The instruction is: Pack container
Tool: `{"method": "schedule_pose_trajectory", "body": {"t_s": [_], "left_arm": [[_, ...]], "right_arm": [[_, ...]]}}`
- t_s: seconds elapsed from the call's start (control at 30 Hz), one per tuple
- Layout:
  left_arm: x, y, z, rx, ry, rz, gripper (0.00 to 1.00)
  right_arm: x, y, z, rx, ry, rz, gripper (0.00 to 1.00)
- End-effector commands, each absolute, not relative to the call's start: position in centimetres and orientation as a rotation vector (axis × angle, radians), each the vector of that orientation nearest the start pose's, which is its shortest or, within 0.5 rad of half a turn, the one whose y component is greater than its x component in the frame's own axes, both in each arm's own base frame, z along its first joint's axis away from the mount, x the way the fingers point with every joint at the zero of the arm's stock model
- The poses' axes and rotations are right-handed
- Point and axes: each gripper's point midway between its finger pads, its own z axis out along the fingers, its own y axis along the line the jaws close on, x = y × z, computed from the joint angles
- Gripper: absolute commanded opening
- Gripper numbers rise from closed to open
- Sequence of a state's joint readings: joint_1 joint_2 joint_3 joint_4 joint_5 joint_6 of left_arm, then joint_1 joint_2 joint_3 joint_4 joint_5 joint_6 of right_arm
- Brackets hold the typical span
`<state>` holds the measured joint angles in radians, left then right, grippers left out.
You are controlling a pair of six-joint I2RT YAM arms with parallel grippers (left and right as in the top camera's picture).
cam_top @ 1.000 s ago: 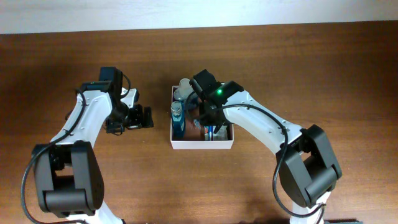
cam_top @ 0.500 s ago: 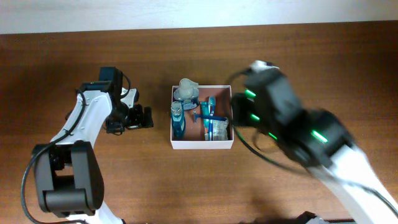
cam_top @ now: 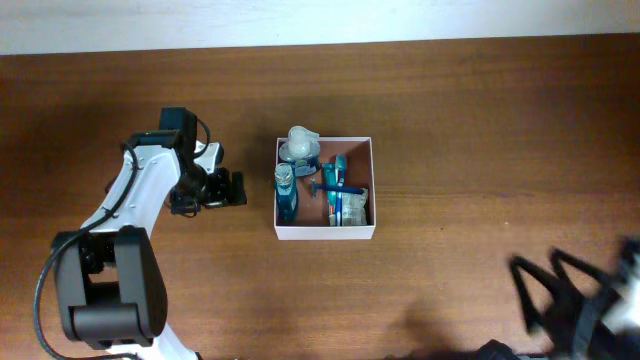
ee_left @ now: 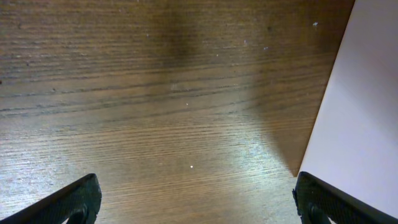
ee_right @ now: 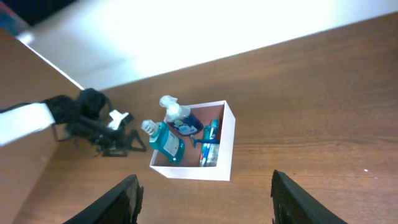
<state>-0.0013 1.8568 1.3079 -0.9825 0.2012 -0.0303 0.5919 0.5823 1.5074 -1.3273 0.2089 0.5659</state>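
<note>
- Brown wooden table [cam_top: 480, 120] lay under both arms, w/ a white wall [cam_top: 300, 20] along its far edge.
- L gripper [ee_left: 196, 205]: jaws spread wide, nothing between them, only bare wood below. It sat low, near the container [cam_top: 325, 233] on its left; the white side wall filled the right of the L wrist view.
- R gripper [ee_right: 205, 202]: jaws also wide apart, holding nothing, up high and well apart from the container. Overhead I got the R arm [cam_top: 575, 310] only as a blur in the bottom-right corner.
- Container sat approx mid-table, open top up.
- Inside: teal bottle [cam_top: 287, 197] by the left wall, pale-capped bottle [cam_top: 300, 146] at the far-left corner, blue items [cam_top: 337, 190] toward the right, too small for me to ID.
</note>
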Motion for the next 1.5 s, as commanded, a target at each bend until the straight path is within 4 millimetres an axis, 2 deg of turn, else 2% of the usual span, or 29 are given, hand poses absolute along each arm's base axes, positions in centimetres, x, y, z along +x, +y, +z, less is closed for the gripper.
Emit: {"method": "schedule_pose_trajectory", "body": {"t_s": [0.0, 0.1, 0.23, 0.33, 0.53, 0.6, 1.03, 1.17, 1.27, 1.47], "left_arm": [[34.4, -3.3, 4.8, -0.049, 3.089, -0.312, 0.99], [34.4, -3.3, 4.8, -0.049, 3.089, -0.312, 0.99], [34.4, -3.3, 4.8, -0.049, 3.089, -0.313, 0.99], [34.4, -3.3, 4.8, -0.049, 3.089, -0.312, 0.99], [34.4, -3.3, 4.8, -0.049, 3.088, -0.312, 0.99], [34.4, -3.3, 4.8, -0.049, 3.089, -0.312, 0.99], [34.4, -3.3, 4.8, -0.049, 3.089, -0.313, 0.99], [34.4, -3.3, 4.8, -0.049, 3.089, -0.312, 0.99], [34.4, -3.3, 4.8, -0.05, 3.089, -0.312, 0.99], [34.4, -3.3, 4.8, -0.049, 3.089, -0.312, 0.99]], "right_arm": [[9.2, 1.5, 39.9, 0.115, 1.913, 0.561, 0.6], [6.9, -0.1, 39.7, 0.106, 1.85, 0.582, 0.6], [4.0, -2.0, 39.2, 0.103, 1.769, 0.615, 0.75], [2.2, -2.9, 38.7, 0.067, 1.72, 0.627, 0.78], [0.5, -4.0, 37.4, 0.055, 1.689, 0.631, 0.79], [-0.3, -3.9, 37.3, -0.005, 1.663, 0.631, 0.79], [-2.3, -4.8, 36.1, -0.036, 1.618, 0.648, 0.79], [-2.6, -4.4, 36.2, -0.079, 1.611, 0.653, 0.8], [-2.8, -4.2, 36.8, -0.089, 1.587, 0.674, 0.82], [-3.6, -2.2, 39.8, -0.214, 1.458, 0.756, 0.88]]}}
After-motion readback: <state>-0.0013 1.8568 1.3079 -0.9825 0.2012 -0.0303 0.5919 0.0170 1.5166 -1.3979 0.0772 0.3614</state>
